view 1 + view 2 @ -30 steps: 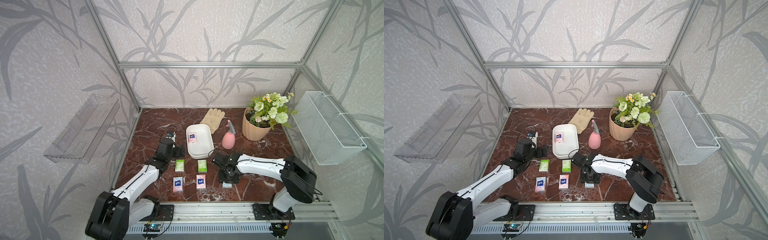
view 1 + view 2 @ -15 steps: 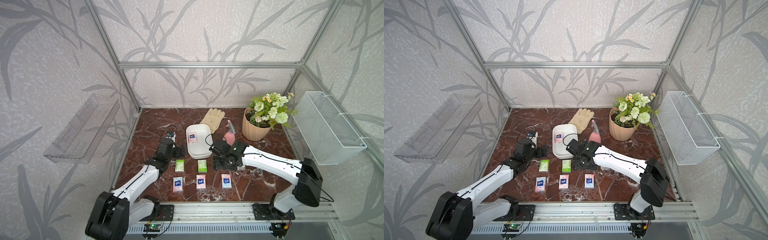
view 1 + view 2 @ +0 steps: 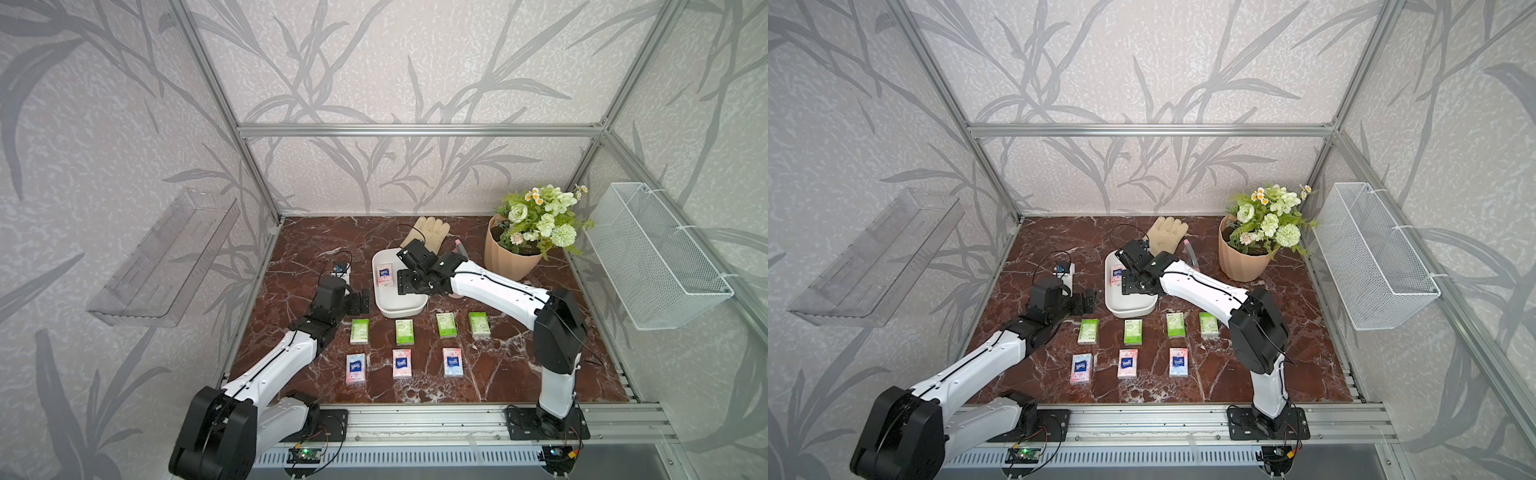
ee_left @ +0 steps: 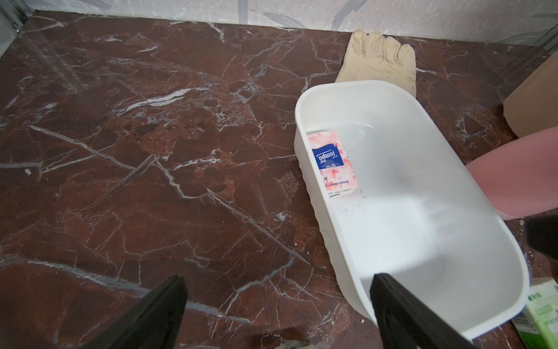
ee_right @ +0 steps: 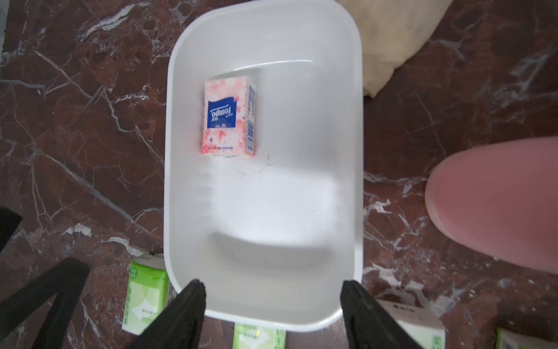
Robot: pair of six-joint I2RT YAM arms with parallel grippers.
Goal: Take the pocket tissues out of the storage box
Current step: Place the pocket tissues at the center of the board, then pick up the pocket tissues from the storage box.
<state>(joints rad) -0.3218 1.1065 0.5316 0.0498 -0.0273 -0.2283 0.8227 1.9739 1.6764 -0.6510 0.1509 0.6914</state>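
Counter: a red-brown marble slab that carries everything.
Right arm: stretches in from the right and ends over the storage box.
Left arm: stops just outside the box's opposite long side.
Storage box: a white tub with its long axis running front to back; one pack is left inside.
Laid-out packs: seven lie flat just in front of the box, a green row of four nearest it and a pink-and-blue row of three beyond.
Right jaws: spread apart with nothing between them, hanging above the box's front half.
Left jaws: gaping fully wide and empty, beside the box's front corner and outside its wall.
Last pack: a pink pack with a blue logo, flat on the box floor in the back half, close to the wall on the left arm's side.
Bearing: the pack lies straight ahead of the right jaws and a little toward that wall. Its long axis follows the box's, so the jaws' gap crosses its short width.
Nearer arm: the right, I'd judge, being already over the box.
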